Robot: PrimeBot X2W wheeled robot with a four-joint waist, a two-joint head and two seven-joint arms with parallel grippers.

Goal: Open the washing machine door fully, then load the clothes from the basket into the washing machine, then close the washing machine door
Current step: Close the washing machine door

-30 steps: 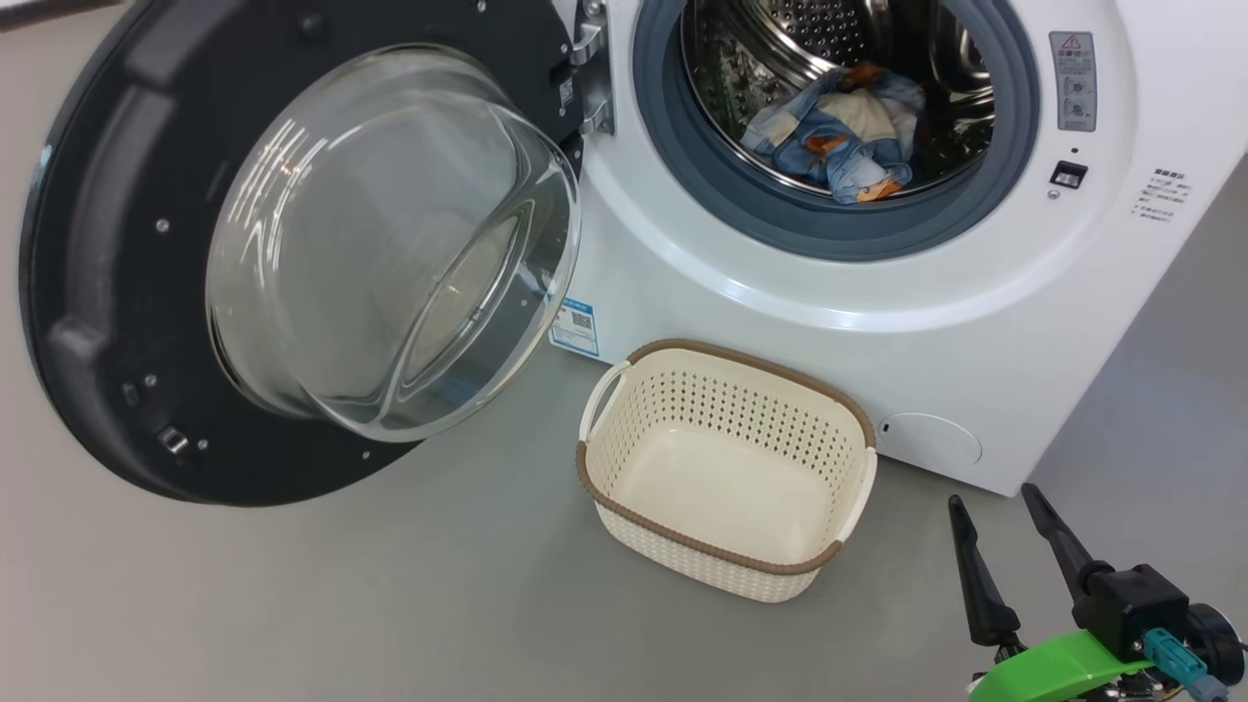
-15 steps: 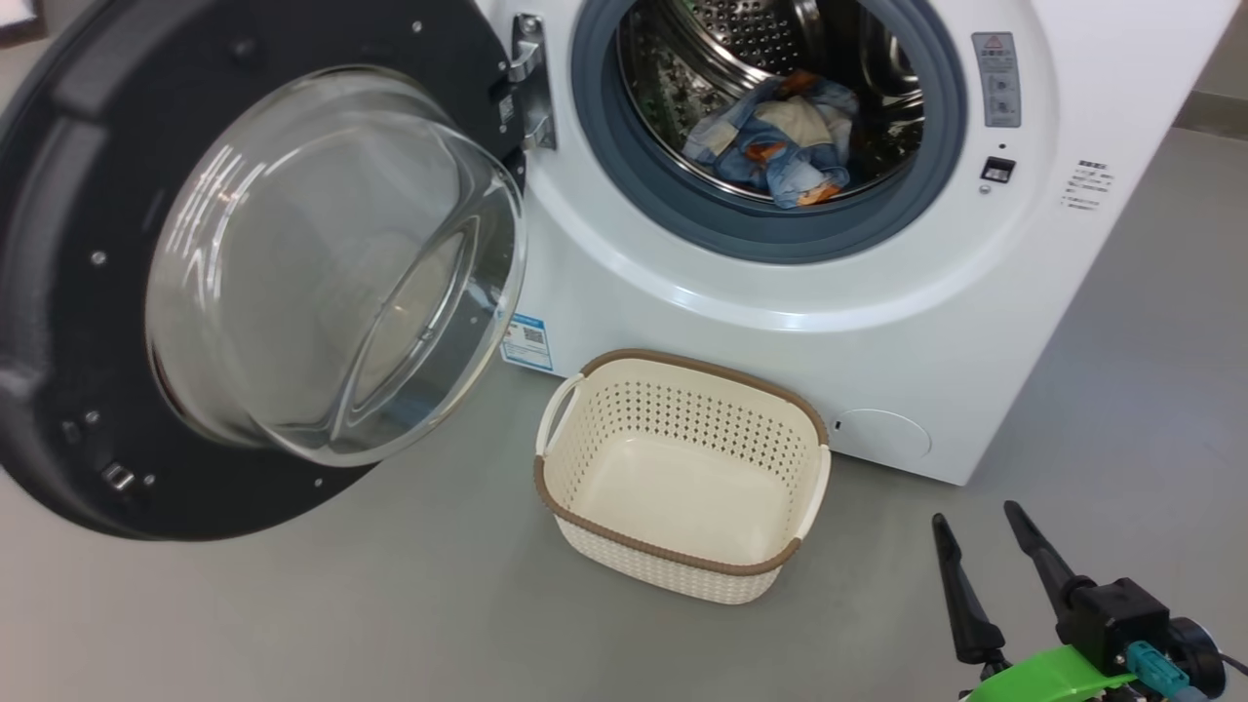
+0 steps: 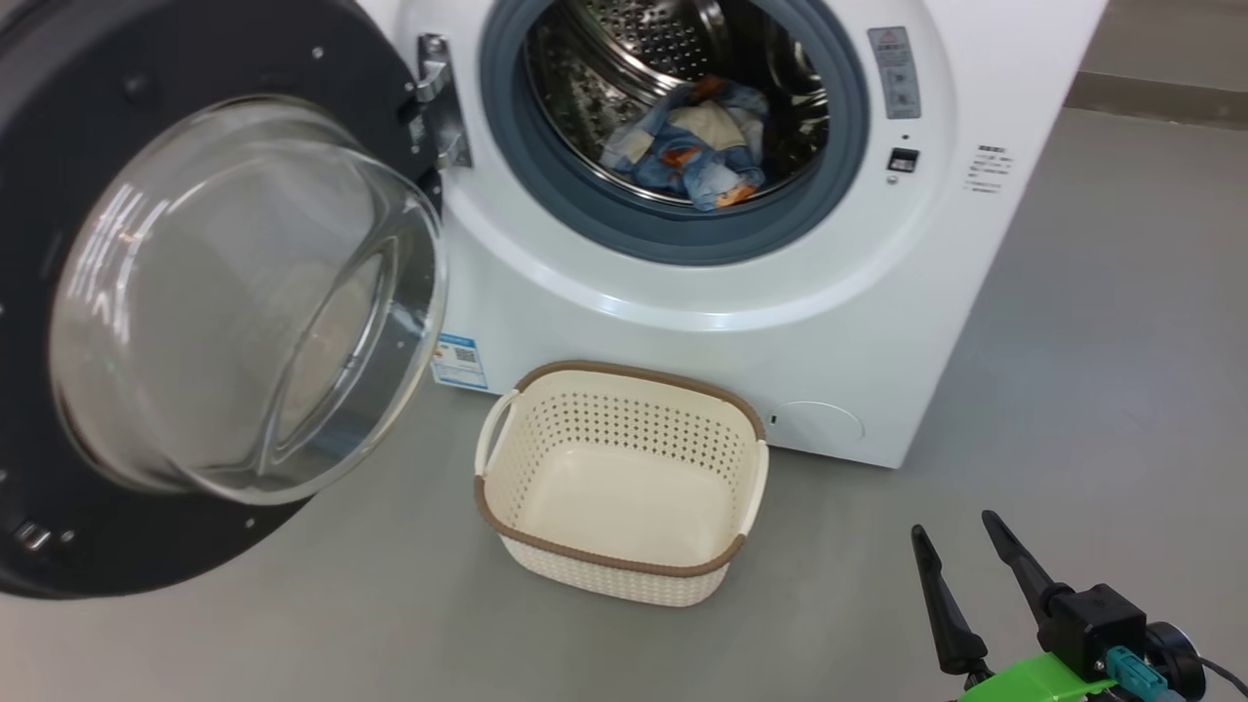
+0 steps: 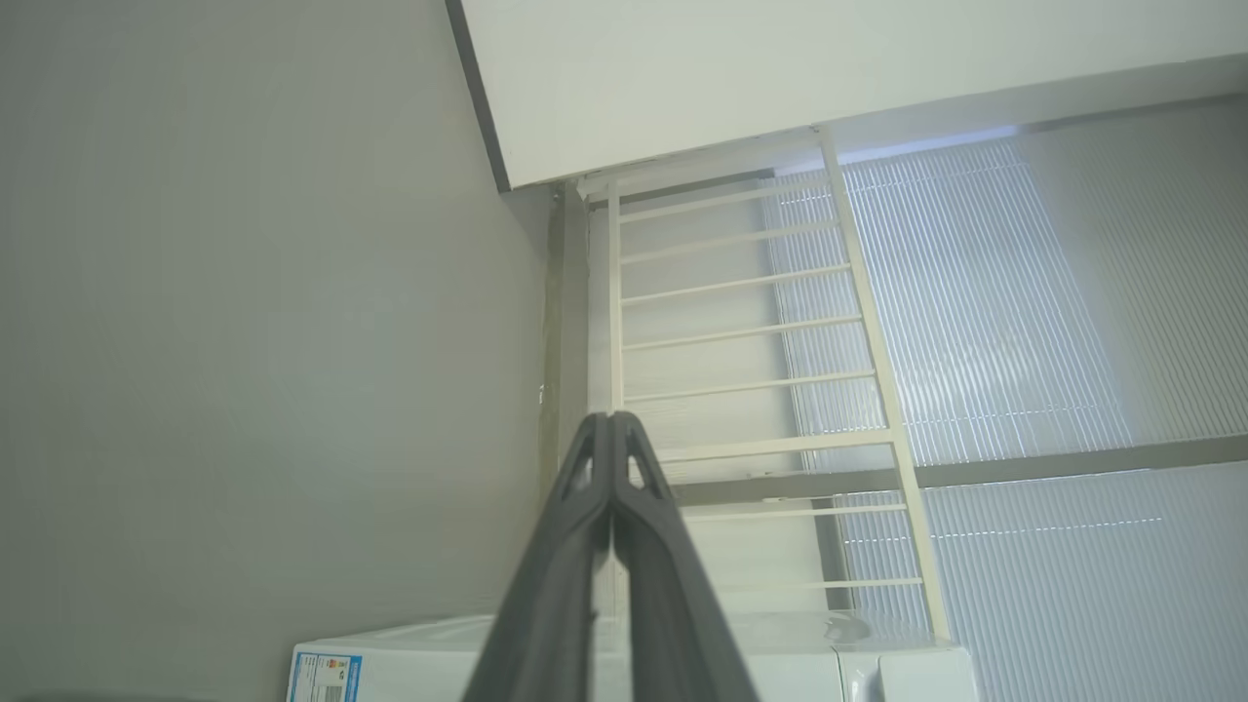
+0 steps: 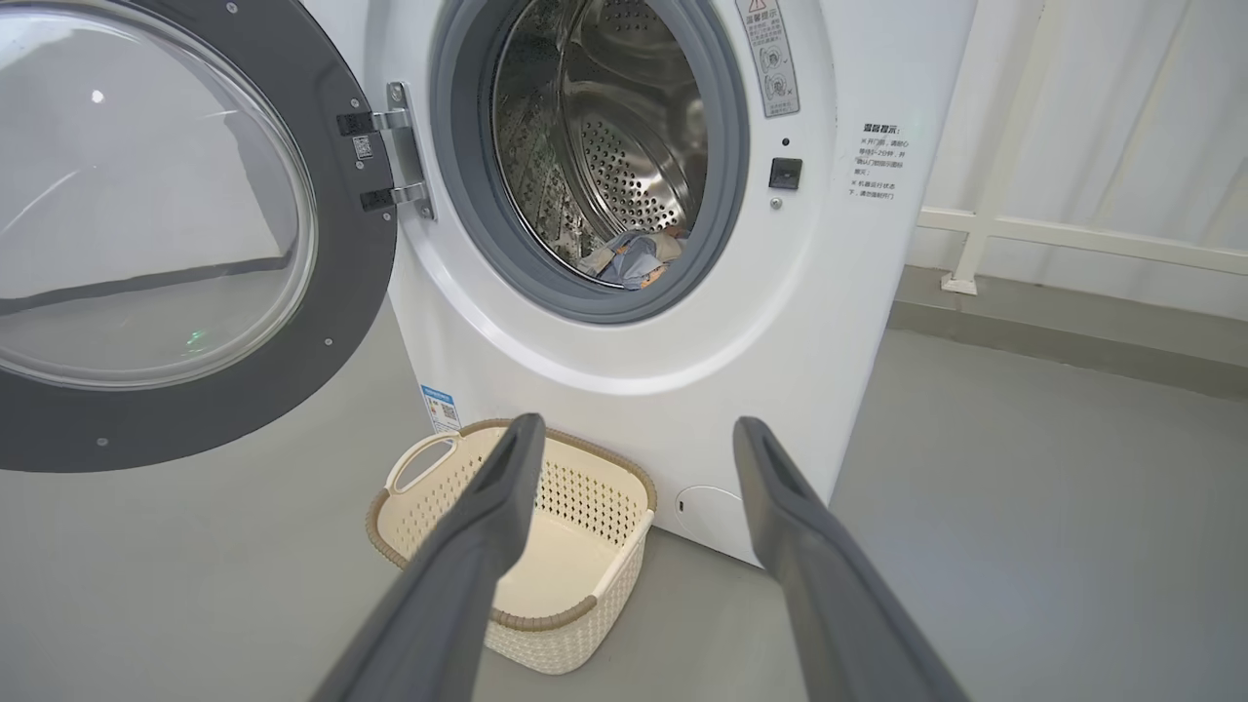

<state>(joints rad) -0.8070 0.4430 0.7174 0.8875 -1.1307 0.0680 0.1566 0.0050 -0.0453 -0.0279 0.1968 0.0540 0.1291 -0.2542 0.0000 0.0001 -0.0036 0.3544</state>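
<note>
Your left claw [image 4: 611,419] is pinched shut, its two fingers pressed tip to tip and gripping nothing, pointing toward a white railing [image 4: 741,331]; a corner of the washing machine [image 4: 419,668] shows at the bottom of the left wrist view. Across the head view from the left, you have one washing machine door [image 3: 214,292] swung wide open, clear glass bulge facing you, hung on one metal hinge [image 3: 439,107]. Just right of the door's lower edge, one blue label sticker [image 3: 458,361] sits on the machine's white front. One basket [image 3: 604,564] stands upright and empty on the grey floor [image 3: 1072,341], just before the machine and below the drum opening. Above it, one bundle of the clothes [image 3: 692,151] lies at the bottom of the steel drum [image 3: 643,39], just behind the grey gasket [image 3: 546,185]. At the far right, your right claw [image 3: 952,525] hangs over bare floor, well apart from the basket, its two fingers spread wide and holding nothing.
</note>
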